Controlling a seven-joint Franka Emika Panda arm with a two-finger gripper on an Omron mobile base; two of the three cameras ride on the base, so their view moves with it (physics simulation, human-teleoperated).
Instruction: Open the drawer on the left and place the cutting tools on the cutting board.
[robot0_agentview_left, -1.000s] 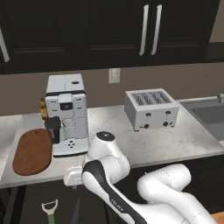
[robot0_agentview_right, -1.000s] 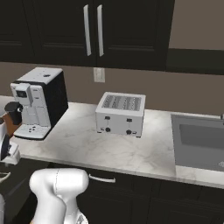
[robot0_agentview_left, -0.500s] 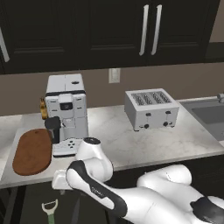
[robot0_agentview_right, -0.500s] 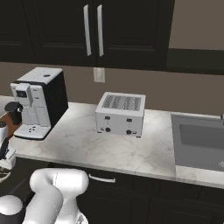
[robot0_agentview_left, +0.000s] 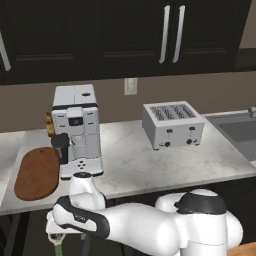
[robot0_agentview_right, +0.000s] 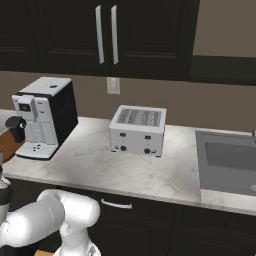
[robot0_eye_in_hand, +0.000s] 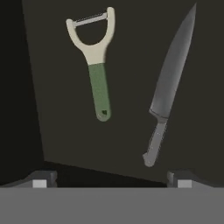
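Looking down the hand view into the open drawer (robot0_eye_in_hand: 65, 140), I see two cutting tools lying on its dark floor. The peeler (robot0_eye_in_hand: 98, 70) has a green handle and a pale Y-shaped head. To its right lies the knife (robot0_eye_in_hand: 168, 87) with a grey blade and slim handle. My gripper (robot0_eye_in_hand: 111, 180) hovers above them, open, with nothing between its fingertips. In the left base view the arm bends down below the counter's front left, and the peeler (robot0_agentview_left: 58, 240) peeks out under the hand. The oval brown cutting board (robot0_agentview_left: 37, 172) lies on the counter at the left.
A coffee machine (robot0_agentview_left: 76, 130) stands right beside the board, and a toaster (robot0_agentview_left: 172, 125) sits mid-counter. A sink (robot0_agentview_right: 230, 160) is at the right. A shut drawer with a silver handle (robot0_agentview_right: 117, 204) lies under the counter. Black upper cabinets (robot0_agentview_left: 150, 35) hang above.
The arm has folded down and to the left, lowering the hand over the open drawer. It now covers only the tips of the peeler's head in the left base view. The jaws stayed open.
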